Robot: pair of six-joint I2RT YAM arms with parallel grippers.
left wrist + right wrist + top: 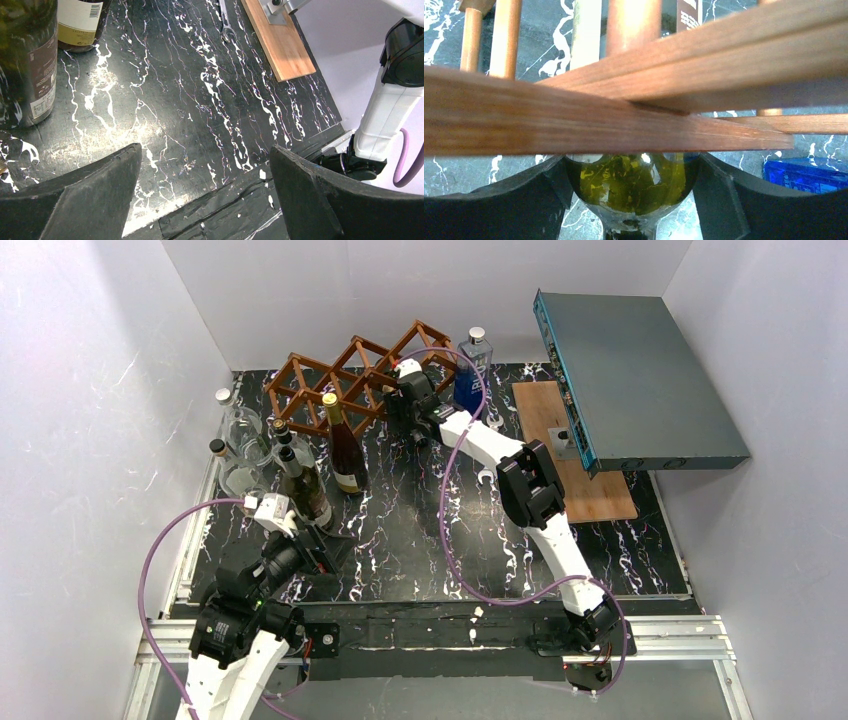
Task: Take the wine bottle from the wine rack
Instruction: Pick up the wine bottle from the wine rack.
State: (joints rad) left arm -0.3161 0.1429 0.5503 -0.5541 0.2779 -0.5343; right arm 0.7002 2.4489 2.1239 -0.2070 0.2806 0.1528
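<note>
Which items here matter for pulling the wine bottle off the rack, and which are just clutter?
In play: wine rack, wine bottle lying in it, right tool clamped on that bottle.

Lying about: standing dark bottles, clear bottles, blue bottle, wooden board, grey box, spanner, left tool (open, empty).

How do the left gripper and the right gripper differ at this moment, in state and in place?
The left gripper is open and empty; the right gripper grips the green wine bottle. The left gripper hangs over the black marbled table; the right gripper sits at the wine rack. Both have black fingers.
</note>
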